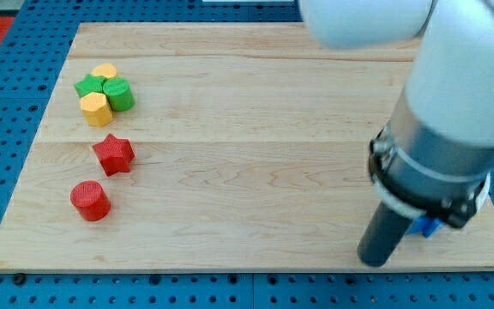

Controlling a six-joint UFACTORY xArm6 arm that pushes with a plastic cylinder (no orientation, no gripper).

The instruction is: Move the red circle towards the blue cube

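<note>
far to the view's left of my tip (376, 260) sits the red circle (90, 200); blue cube (424, 226) just right; no gripper, nothing grasped.

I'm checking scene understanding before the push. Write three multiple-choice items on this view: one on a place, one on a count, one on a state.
1. Where is the red circle?
A. view's lower left
B. view's top right
C. board's centre

2. How many red blocks show?
A. one
B. two
C. four

3. My tip is:
A. touching the red circle
B. touching the red star
C. far from both, beside the blue cube

Answers: A, it sits near the bottom-left edge below the red star; B, only circle and star are red; C, the tip stands at the view's lower right, by the mostly hidden blue block.
</note>
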